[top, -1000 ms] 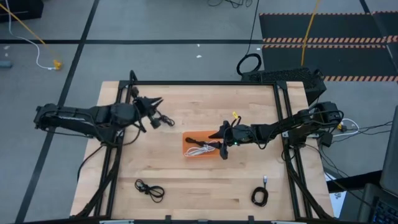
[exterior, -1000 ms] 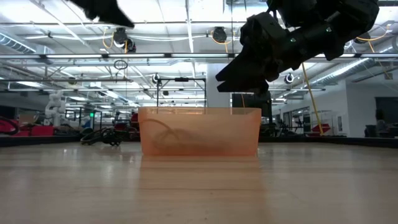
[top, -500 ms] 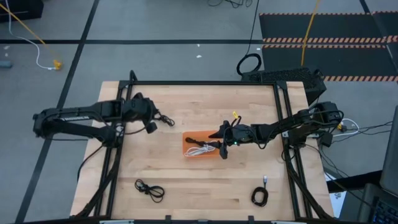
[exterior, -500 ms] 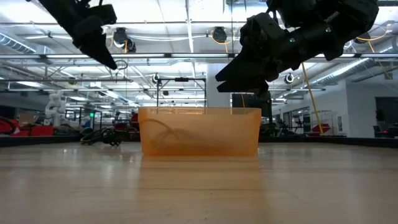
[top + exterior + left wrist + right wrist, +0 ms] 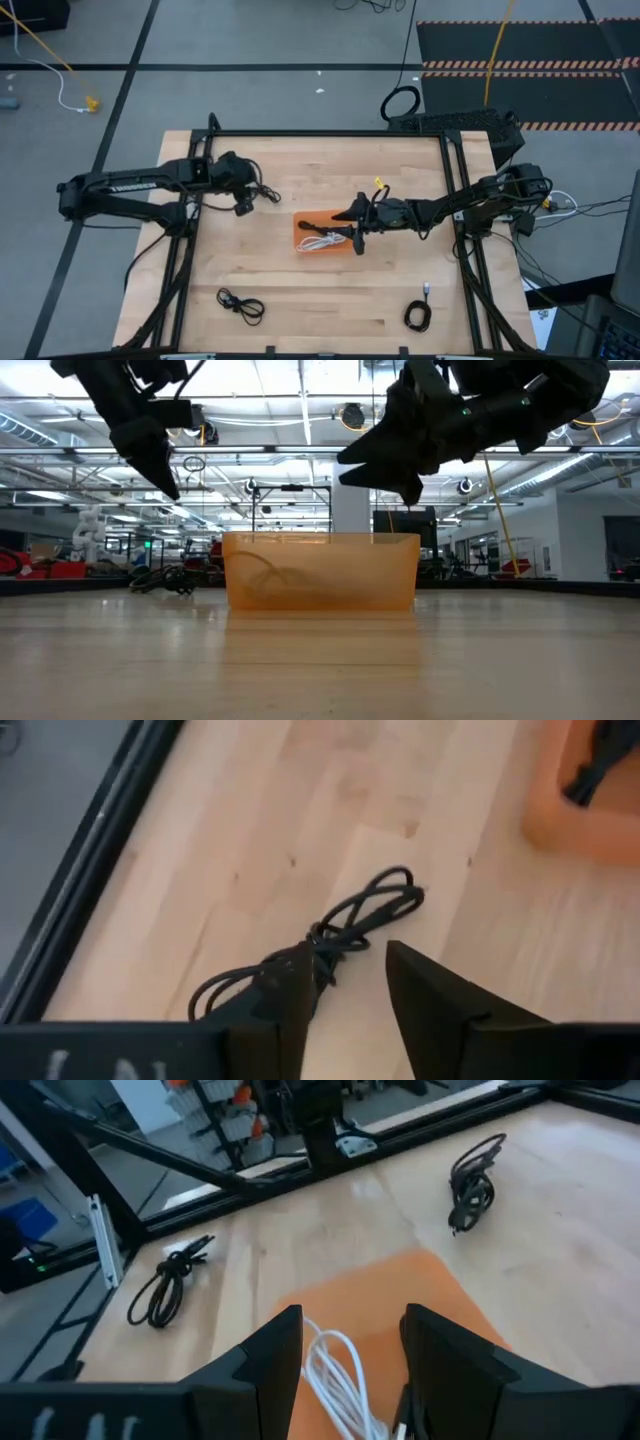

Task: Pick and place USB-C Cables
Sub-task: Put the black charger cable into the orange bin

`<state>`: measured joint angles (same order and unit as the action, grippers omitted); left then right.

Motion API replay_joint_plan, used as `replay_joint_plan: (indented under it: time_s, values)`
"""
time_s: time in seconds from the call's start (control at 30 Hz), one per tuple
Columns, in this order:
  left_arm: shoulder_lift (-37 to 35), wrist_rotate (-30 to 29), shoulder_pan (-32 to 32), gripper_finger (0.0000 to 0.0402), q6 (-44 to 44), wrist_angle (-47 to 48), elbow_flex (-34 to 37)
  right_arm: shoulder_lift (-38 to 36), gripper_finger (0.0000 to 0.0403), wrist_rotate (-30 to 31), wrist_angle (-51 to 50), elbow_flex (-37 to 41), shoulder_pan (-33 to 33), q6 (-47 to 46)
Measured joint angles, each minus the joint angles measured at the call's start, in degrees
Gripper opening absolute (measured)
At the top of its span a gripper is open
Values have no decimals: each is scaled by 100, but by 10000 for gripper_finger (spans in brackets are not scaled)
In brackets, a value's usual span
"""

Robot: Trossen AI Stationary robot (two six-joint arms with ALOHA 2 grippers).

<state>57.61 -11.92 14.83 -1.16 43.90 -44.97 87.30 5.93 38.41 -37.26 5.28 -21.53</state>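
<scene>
The left gripper is hovering over the far-left part of the light wooden table, its two dark fingers standing parted and grasping nothing. In the left wrist view, a black USB-C cable in a loose tangled coil is lying flat on the wood just beyond those fingertips, its looped end reaching toward the orange tray. From above, this same cable is showing just beside the left gripper.

The right gripper is hanging over the right end of the shallow orange plastic tray near the middle of the table, its fingers also spread apart with nothing between them. A white USB-C cable is resting inside the tray, directly below the right gripper, and a dark coil is lying in the tray beside it. In the low view the tray is sitting on the table with both grippers above it.

Another black coiled cable is lying near the front-left edge of the table, and one more black coil is sitting near the front-right corner, well apart from the tray.
</scene>
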Motion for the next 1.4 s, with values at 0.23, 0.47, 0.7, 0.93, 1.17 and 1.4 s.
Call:
replay_joint_plan:
  time_s: [0.23, 0.47, 0.7, 0.93, 1.17, 1.4]
  values:
    - [595, -144, 0, 160, -762, -117, 0, 1, 169, 0, 122, 0, 0, -12]
    - [980, -245, 147, 155, -1039, -426, 0, 1, 169, 0, 125, 0, 0, -12]
    - [1361, -12, 170, 152, -1026, -402, 0, 1, 169, 0, 124, 0, 0, -12]
    - [1803, 140, 160, 152, -1047, -544, 0, 1, 169, 0, 125, 0, 0, -12]
    - [2097, -81, 296, 152, -1535, -575, 0, 1, 169, 0, 122, 0, 0, -12]
    - [2339, 91, 516, 176, -1384, -771, 0, 1, 169, 0, 122, 0, 0, -12]
